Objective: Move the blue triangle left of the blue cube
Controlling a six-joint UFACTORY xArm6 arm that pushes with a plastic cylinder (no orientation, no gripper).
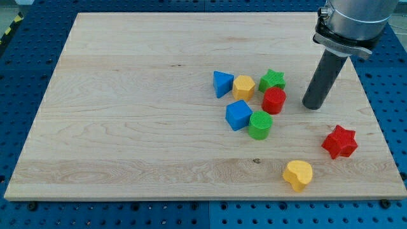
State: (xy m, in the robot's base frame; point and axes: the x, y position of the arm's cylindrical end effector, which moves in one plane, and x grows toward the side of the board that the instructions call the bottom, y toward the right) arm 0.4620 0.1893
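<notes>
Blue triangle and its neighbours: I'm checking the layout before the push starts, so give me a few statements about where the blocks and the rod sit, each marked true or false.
1. The blue triangle sits towards the view's top-left of the blue cube. True.
2. My tip is touching the blue triangle. False: it stands to the view's right of the cluster, nearest the red cylinder, with a gap between.
3. The yellow hexagonal block lies just to the view's right of the blue triangle. True.
4. The red star is part of the central cluster. False: it sits apart, towards the view's lower right.
5. The green cylinder is beside the blue cube, on its right in the view. True.
</notes>
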